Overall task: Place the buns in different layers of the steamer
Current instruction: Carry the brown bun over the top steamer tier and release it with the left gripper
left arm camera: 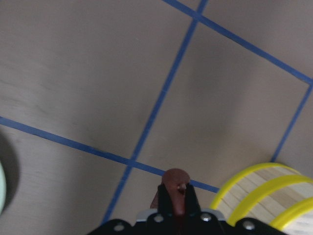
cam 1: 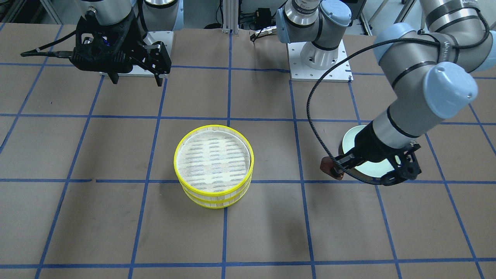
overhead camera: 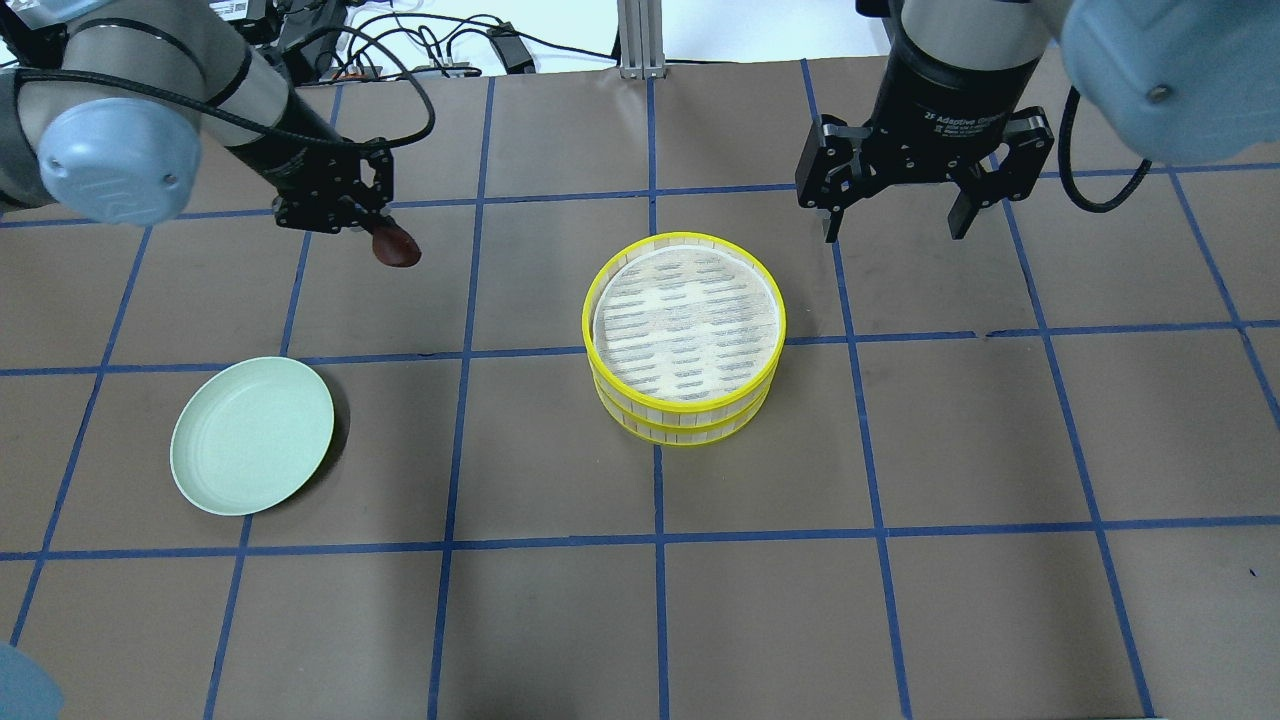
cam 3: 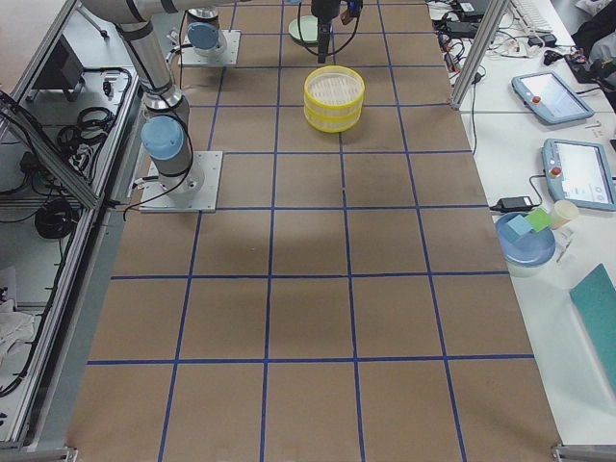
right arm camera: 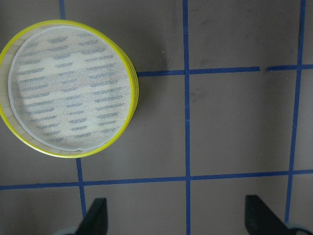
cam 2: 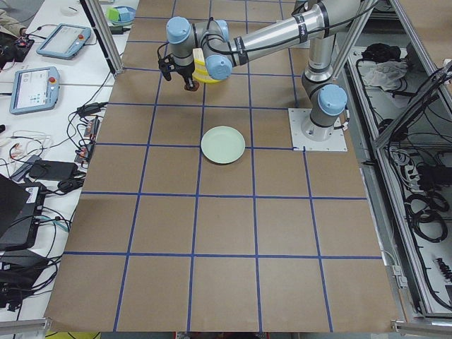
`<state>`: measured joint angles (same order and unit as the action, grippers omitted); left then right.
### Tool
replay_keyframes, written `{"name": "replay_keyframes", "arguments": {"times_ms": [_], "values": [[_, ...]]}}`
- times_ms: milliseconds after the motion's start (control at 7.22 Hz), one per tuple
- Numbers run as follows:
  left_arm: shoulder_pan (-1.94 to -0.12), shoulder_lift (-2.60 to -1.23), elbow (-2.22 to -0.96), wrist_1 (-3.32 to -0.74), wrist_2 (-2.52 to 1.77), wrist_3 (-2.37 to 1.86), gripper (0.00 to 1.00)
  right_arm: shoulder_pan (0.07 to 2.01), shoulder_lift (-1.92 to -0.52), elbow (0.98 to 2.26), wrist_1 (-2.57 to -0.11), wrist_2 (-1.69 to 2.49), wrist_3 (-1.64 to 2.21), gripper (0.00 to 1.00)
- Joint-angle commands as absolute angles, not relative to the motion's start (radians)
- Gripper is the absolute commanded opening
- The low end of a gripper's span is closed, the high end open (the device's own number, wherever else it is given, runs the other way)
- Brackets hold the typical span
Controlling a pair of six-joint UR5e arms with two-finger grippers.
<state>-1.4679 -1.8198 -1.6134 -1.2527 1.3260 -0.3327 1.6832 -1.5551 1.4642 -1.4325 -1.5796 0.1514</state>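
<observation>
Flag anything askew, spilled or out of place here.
Nothing stands out. The steamer layers sit stacked and level, the green plate is bare, and the left gripper holds the brown bun aloft. No other bun shows.

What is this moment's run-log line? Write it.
left gripper: shut on brown bun | right gripper: open | steamer layers: stacked, top empty | plate: empty

Bright, even light; soft shadows

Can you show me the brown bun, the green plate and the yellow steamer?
brown bun (overhead camera: 396,246), overhead view, its rounded end
green plate (overhead camera: 250,435), overhead view, its bare middle
steamer (overhead camera: 685,325), overhead view, its top liner
</observation>
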Motion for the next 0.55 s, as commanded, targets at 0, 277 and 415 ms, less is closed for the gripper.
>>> {"name": "replay_keyframes", "arguments": {"times_ms": [0,277,415], "values": [[-1.613,-1.828,-1.623,-1.154,1.222,-0.553,0.0,1.68,-1.565,1.477,-1.427,-1.574,0.149,1.0],[-1.664,-1.85,-1.653,-1.114,1.158,-0.603,0.0,1.68,-1.566,1.479,-1.431,-1.574,0.15,1.0],[-1.68,-1.861,-1.655,-1.108,1.132,-0.606,0.0,1.683,-1.566,1.48,-1.433,-1.571,0.15,1.0]]}}
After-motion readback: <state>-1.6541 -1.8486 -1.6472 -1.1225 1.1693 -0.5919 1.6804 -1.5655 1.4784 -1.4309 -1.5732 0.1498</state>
